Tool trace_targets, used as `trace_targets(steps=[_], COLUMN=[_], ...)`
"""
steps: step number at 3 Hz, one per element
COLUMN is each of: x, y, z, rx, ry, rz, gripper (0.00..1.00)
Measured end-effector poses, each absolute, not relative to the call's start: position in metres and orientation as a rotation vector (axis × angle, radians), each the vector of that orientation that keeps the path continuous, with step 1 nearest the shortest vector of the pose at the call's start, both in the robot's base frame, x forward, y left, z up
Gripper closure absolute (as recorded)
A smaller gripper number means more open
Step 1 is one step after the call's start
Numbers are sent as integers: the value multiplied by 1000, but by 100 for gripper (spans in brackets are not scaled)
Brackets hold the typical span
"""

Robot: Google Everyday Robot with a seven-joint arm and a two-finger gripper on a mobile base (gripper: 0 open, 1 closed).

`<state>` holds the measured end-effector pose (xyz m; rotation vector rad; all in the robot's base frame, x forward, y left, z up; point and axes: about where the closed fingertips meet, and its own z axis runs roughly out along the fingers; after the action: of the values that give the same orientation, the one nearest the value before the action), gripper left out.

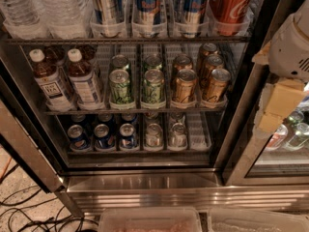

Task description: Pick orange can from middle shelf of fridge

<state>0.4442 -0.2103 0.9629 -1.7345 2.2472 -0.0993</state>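
The fridge (145, 182) stands open in front of me. Its middle shelf (135, 111) is a dark wire rack. Two rows of orange cans stand at its right end. The front ones are a can (184, 86) and a can to its right (216, 85), with more orange cans (211, 64) behind them. My gripper (273, 112), cream-coloured under a white arm, hangs at the right edge of the view. It is outside the fridge, in front of the right door frame, right of the orange cans and holding nothing that I can see.
Green cans (153, 87) and brown tea bottles (50, 81) fill the shelf's left. Above are water bottles (60, 8), tall cans (147, 6) and a red Coca-Cola can (231, 4). Below are small blue cans (77, 137) and silver cans (153, 134). Plastic bins (149, 221) and floor cables (19, 207) lie low.
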Motion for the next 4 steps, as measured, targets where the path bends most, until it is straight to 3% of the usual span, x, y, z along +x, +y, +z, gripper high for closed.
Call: trace_targets(steps=[2, 4], x=[426, 420], y=[-188, -148], z=[942, 889], rx=[-1643, -1380], ry=[2218, 2104], rz=[-54, 223], gripper=[0, 0])
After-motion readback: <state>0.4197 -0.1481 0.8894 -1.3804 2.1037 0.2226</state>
